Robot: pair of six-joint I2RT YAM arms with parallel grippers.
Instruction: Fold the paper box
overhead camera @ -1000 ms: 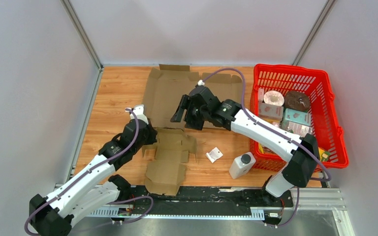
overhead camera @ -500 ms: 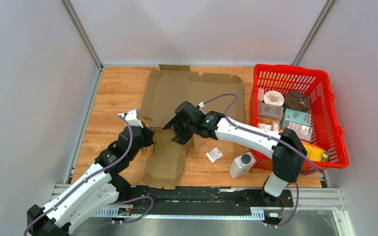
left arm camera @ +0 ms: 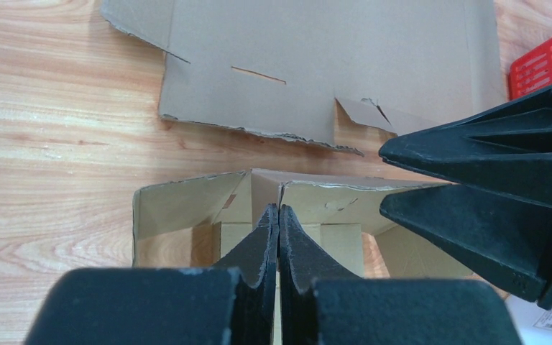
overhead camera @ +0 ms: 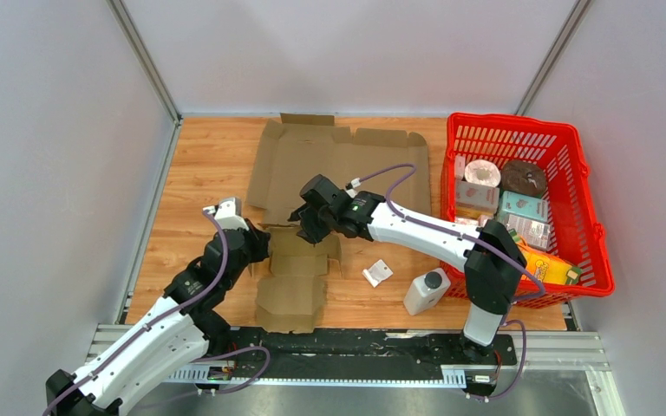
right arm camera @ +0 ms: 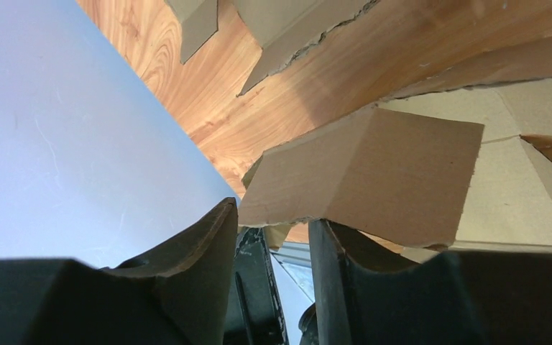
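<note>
The paper box (overhead camera: 293, 282) is a small brown cardboard blank, partly folded, lying on the wooden table in front of the arms. In the left wrist view its left and far walls (left arm camera: 187, 208) stand up. My left gripper (overhead camera: 256, 241) is at the box's left far corner. Its fingers are pressed together (left arm camera: 279, 210) at the top edge of the far wall, and I cannot tell whether they pinch cardboard. My right gripper (overhead camera: 305, 224) is at the box's far edge, jaws partly apart (right arm camera: 273, 213), with a raised flap (right arm camera: 374, 172) lying across the tip of one finger.
A large flat cardboard sheet (overhead camera: 338, 160) lies just behind the box. A red basket (overhead camera: 512, 121) full of packages stands at the right. A white bottle (overhead camera: 425, 290) and a small white slip (overhead camera: 378, 272) lie between the box and the basket. Walls close off the left and back.
My right gripper came down and left from over the large sheet to the small box's far edge, and its jaws narrowed. The left gripper stayed shut and drew slightly nearer. The box's far flap rose.
</note>
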